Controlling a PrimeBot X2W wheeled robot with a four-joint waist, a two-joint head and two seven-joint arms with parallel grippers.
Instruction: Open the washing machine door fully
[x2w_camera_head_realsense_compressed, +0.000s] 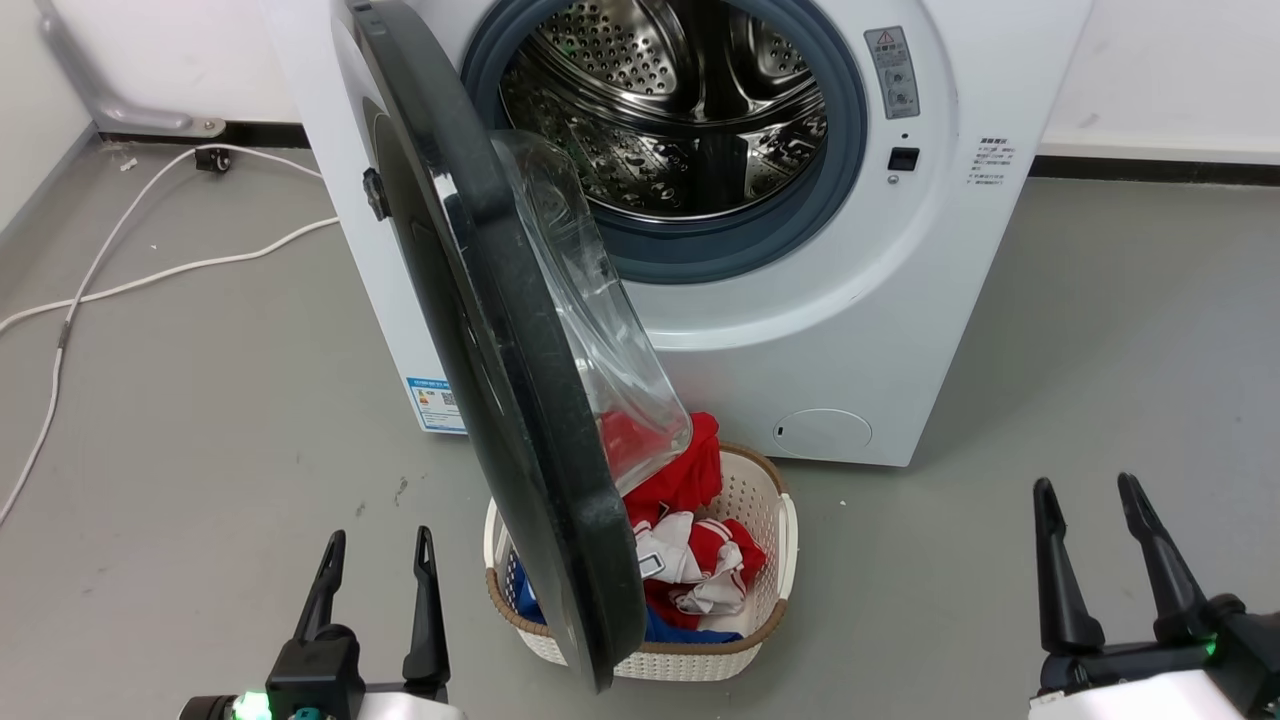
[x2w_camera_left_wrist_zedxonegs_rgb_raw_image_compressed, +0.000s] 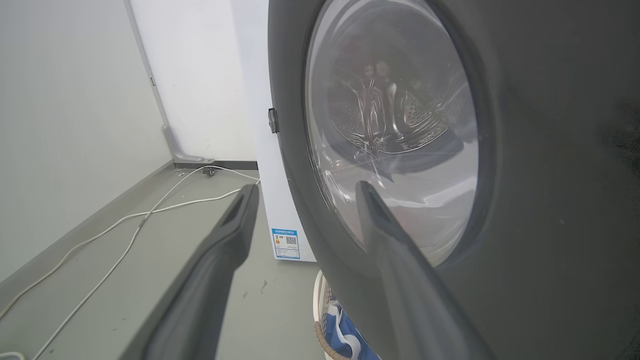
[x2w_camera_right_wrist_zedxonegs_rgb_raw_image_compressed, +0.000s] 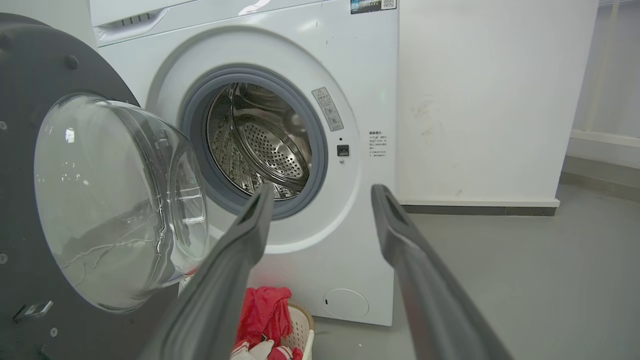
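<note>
The white washing machine (x2w_camera_head_realsense_compressed: 760, 330) stands ahead with its steel drum (x2w_camera_head_realsense_compressed: 670, 100) exposed. Its round black washing machine door (x2w_camera_head_realsense_compressed: 480, 330) is swung out about edge-on toward me, hinged on the machine's left, and the clear glass bowl (x2w_camera_head_realsense_compressed: 590, 310) bulges to the right. My left gripper (x2w_camera_head_realsense_compressed: 378, 540) is open at the lower left, just left of the door's lower rim and apart from it. My right gripper (x2w_camera_head_realsense_compressed: 1088, 490) is open at the lower right, empty. The left wrist view shows the door's outer face (x2w_camera_left_wrist_zedxonegs_rgb_raw_image_compressed: 525, 165) close by. The right wrist view shows the door's inner side (x2w_camera_right_wrist_zedxonegs_rgb_raw_image_compressed: 30, 150) and the drum (x2w_camera_right_wrist_zedxonegs_rgb_raw_image_compressed: 260, 140).
A cream laundry basket (x2w_camera_head_realsense_compressed: 770, 520) with red, white and blue clothes sits on the grey floor under the door's lower edge. A white cable (x2w_camera_head_realsense_compressed: 130, 250) snakes across the floor at the left. A wall (x2w_camera_head_realsense_compressed: 1170, 70) runs behind the machine.
</note>
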